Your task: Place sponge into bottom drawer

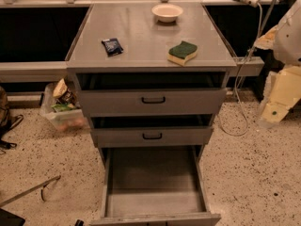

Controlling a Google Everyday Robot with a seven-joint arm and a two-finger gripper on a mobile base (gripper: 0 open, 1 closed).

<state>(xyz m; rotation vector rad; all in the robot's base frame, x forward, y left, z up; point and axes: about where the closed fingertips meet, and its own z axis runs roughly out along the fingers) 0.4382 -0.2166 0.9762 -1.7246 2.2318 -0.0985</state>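
The sponge (182, 52), dark green on top with pale yellow foam below, lies on the grey cabinet top (141, 36) near its front right corner. The bottom drawer (153, 206) is pulled far out and its flat grey floor shows nothing in it. The two shallower drawers above it, each with a black handle, are pulled out a little. My arm stands at the right edge of the view, and the gripper (275, 109) hangs there beside the cabinet, well right of and below the sponge, holding nothing that I can see.
A white bowl (167, 12) sits at the back of the cabinet top and a dark blue packet (112, 46) lies at front left. A white cable (242, 79) hangs on the right. A clear bin (61, 109) of items stands on the floor at left.
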